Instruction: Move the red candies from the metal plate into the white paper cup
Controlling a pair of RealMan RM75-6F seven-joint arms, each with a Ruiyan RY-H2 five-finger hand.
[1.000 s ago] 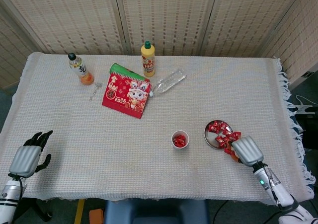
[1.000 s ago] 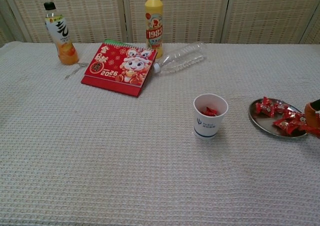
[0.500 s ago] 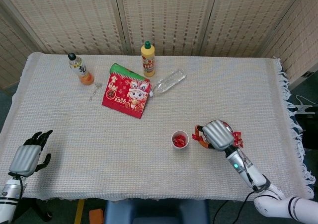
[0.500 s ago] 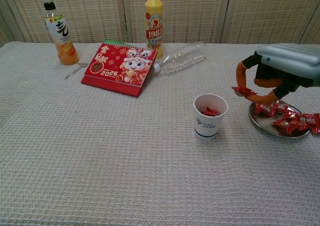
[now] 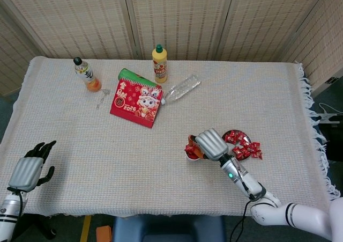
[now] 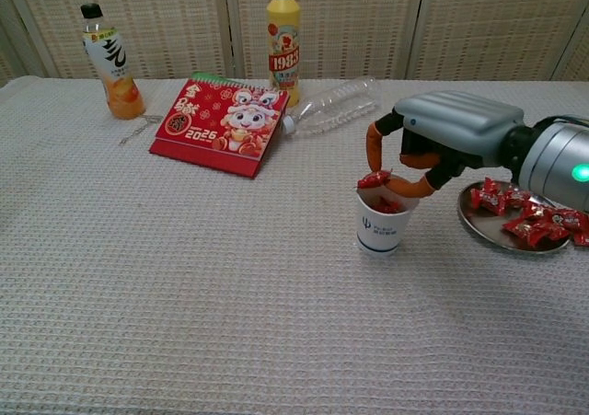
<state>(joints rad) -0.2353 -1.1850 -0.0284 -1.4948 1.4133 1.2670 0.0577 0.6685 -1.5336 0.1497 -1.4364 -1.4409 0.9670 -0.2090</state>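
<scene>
My right hand point(image 6: 440, 141) point(image 5: 210, 143) hovers over the white paper cup point(image 6: 379, 229) point(image 5: 188, 155) and pinches one red candy point(image 6: 374, 178) between orange fingertips, just above the cup's rim. More red candy lies inside the cup. To the right stands the metal plate point(image 6: 486, 229) point(image 5: 239, 134) with several red candies point(image 6: 538, 222) point(image 5: 245, 149), some spilling over its right edge. My left hand point(image 5: 31, 167) rests at the table's near left corner, holding nothing, fingers apart; the chest view does not show it.
At the back stand an orange drink bottle point(image 6: 109, 63), a yellow bottle point(image 6: 283, 40), a red 2026 calendar point(image 6: 221, 125) and a clear plastic bottle lying flat point(image 6: 332, 107). A woven cloth point(image 5: 80, 140) covers the table.
My right hand rose off the plate with a candy and travelled left, from beside the plate to directly above the cup. The left hand stayed still.
</scene>
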